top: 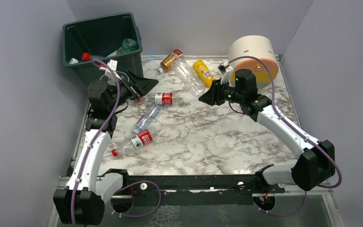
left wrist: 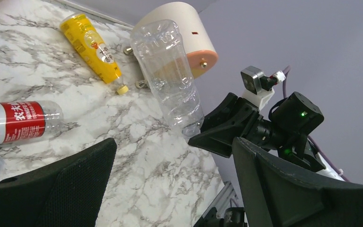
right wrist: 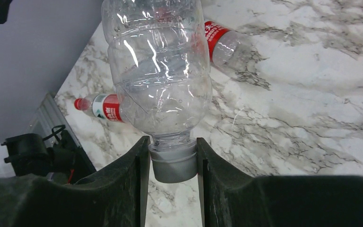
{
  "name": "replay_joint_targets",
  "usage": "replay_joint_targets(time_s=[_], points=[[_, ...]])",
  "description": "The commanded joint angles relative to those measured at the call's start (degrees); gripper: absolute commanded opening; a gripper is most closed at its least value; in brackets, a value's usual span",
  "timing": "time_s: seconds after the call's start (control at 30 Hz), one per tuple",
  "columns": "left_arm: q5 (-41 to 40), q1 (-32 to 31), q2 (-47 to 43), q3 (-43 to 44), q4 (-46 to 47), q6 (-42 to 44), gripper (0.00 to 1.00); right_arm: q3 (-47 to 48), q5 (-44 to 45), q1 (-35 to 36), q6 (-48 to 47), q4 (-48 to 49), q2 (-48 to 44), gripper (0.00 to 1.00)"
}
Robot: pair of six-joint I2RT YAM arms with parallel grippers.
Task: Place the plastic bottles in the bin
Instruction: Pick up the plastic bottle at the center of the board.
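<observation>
My right gripper [top: 209, 97] [right wrist: 172, 144] is shut on the grey cap [right wrist: 172, 164] of a large clear plastic bottle [top: 189, 75] [right wrist: 158, 75] [left wrist: 170, 75]. The bottle's body points away from the fingers toward the back left. My left gripper [top: 144, 85] [left wrist: 175, 151] stands wide open and holds nothing, just in front of the dark green bin [top: 116, 65] at the back left. Bottles with a green cap [top: 129, 45] and a red cap [top: 86, 56] lie in the bin. A red-labelled bottle [top: 163, 99] [left wrist: 16, 123] lies beside the left fingers.
A clear bottle [top: 146, 119] and a red-capped bottle [top: 139, 139] [right wrist: 101, 106] lie left of centre. A yellow bottle [top: 202, 71] [left wrist: 90, 47] and an amber one [top: 171, 59] lie at the back. A big cream cylinder [top: 254, 59] [left wrist: 189, 33] stands behind the right gripper.
</observation>
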Motion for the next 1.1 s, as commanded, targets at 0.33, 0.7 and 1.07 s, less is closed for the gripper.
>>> replay_joint_targets(time_s=[0.33,0.7,1.07], points=[[-9.75,-11.60,1.54,-4.30,10.37,0.56,0.99,-0.62,-12.06,-0.30,7.36,5.42,-2.11,0.36],[-19.36,-21.67,6.66,-3.23,14.20,5.48,0.99,-1.92,-19.33,-0.20,12.14,9.11,-1.49,0.36],[-26.71,-25.31,8.84,-2.74,18.51,8.03,0.99,-4.70,-22.04,0.55,13.86,10.40,-1.96,0.36]])
